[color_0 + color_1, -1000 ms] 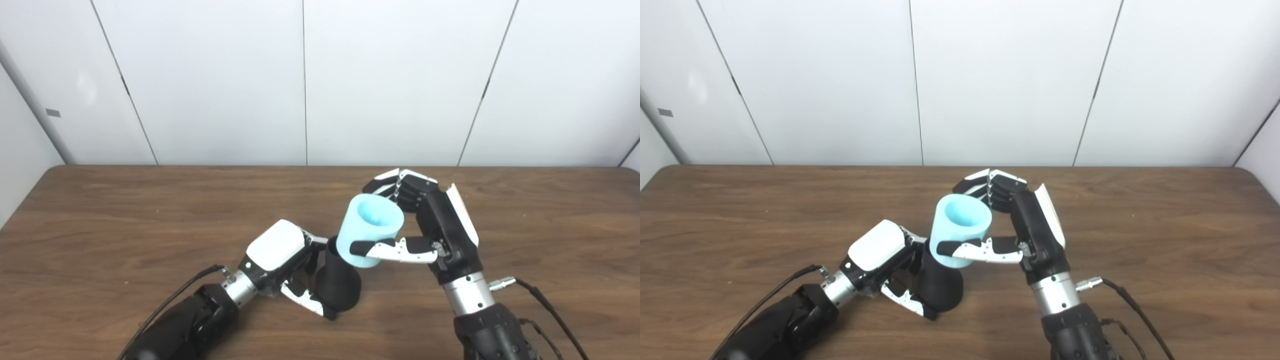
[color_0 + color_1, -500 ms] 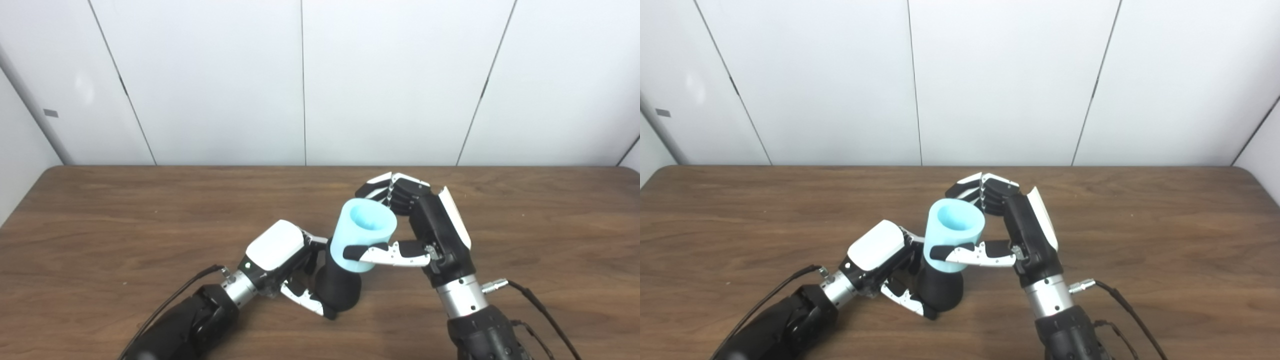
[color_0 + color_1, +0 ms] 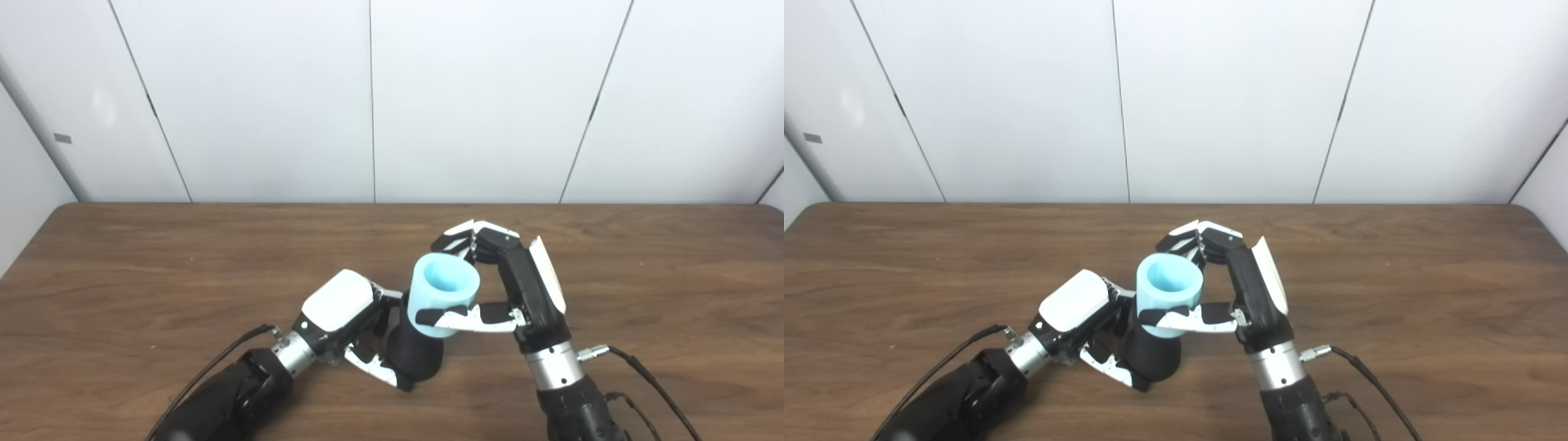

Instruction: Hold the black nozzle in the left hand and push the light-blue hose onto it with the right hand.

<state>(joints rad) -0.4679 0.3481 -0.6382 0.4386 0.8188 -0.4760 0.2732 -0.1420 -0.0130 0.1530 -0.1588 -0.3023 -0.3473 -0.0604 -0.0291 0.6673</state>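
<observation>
At frame centre, the left hand gripped the nozzle; the right hand clasped the hose above it. The surface lay open around.

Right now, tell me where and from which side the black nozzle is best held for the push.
Grip the black nozzle around its wide lower body, from its left, as the left hand does. The narrow top must stay free: the light-blue hose, in the right hand, comes down over it from above.
</observation>
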